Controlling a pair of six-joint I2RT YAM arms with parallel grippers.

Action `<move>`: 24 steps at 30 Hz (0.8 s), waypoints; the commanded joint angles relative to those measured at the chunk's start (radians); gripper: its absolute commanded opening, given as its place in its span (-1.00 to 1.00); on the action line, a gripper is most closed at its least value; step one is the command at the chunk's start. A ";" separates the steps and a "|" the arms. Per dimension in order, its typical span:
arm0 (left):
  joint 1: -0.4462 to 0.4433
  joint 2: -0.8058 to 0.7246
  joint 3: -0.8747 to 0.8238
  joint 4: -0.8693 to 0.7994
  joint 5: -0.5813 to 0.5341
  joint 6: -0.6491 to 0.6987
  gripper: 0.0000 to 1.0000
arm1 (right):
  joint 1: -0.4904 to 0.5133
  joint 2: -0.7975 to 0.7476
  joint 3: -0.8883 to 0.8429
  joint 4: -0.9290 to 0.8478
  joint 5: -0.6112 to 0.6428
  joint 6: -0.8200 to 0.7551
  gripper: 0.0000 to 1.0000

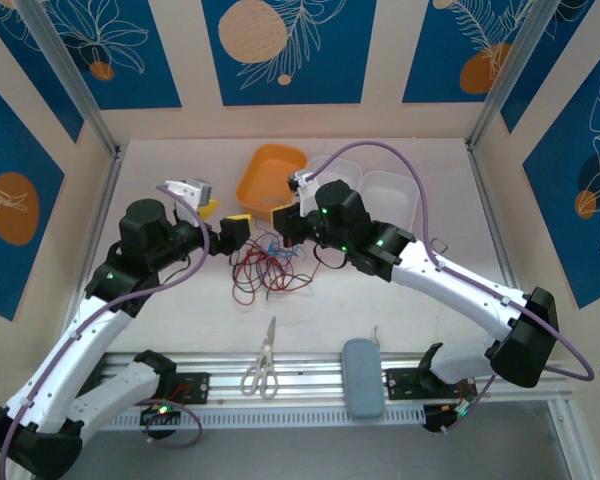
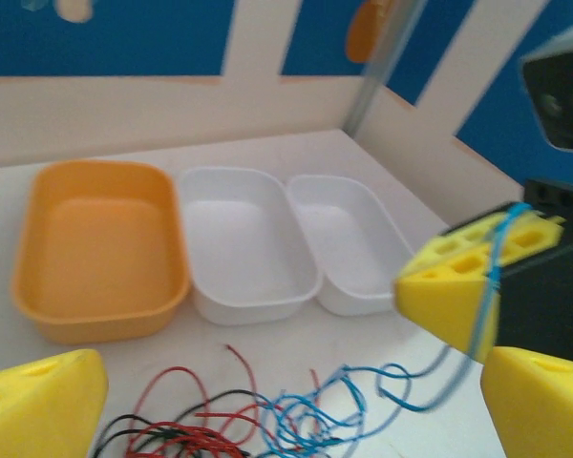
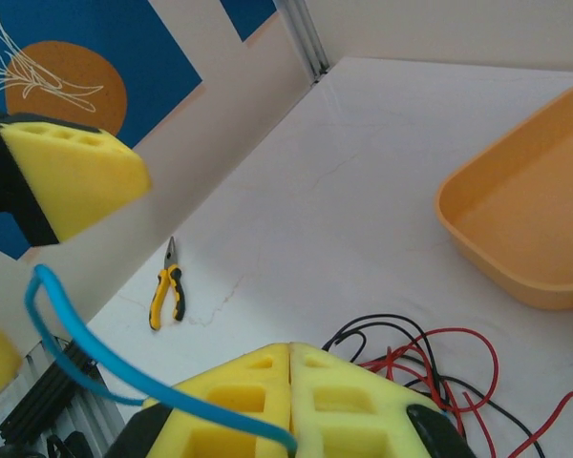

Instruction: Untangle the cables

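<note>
The job looks barely begun: the cables (image 1: 270,270) lie in one red, black and blue knot on the table between the two arms, in front of the tubs. The right pincer (image 3: 291,351) is clamped tight on a blue cable (image 3: 72,348), lifting one loop clear. The left pincer (image 2: 296,370) gapes wide and holds nothing. Every strand has yet to be separated. The orange tub (image 2: 100,320) and the two white tubs (image 2: 253,303) beside it are empty.

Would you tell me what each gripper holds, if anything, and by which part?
Right gripper: thin blue cable, pinched partway along. Left gripper: open, holding nothing.
</note>
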 commanded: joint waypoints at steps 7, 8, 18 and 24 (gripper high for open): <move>0.006 -0.023 -0.126 -0.102 -0.299 -0.106 1.00 | -0.007 -0.033 0.049 -0.029 -0.040 0.027 -1.00; 0.009 -0.016 -0.141 -0.098 -0.289 -0.110 1.00 | -0.007 -0.034 0.050 -0.028 -0.047 0.030 -1.00; 0.015 0.046 -0.240 0.175 0.153 -0.046 1.00 | -0.027 -0.036 0.056 -0.005 -0.141 0.052 -1.00; 0.017 0.104 -0.270 0.251 0.281 -0.039 0.93 | -0.056 -0.035 0.057 0.014 -0.222 0.084 -1.00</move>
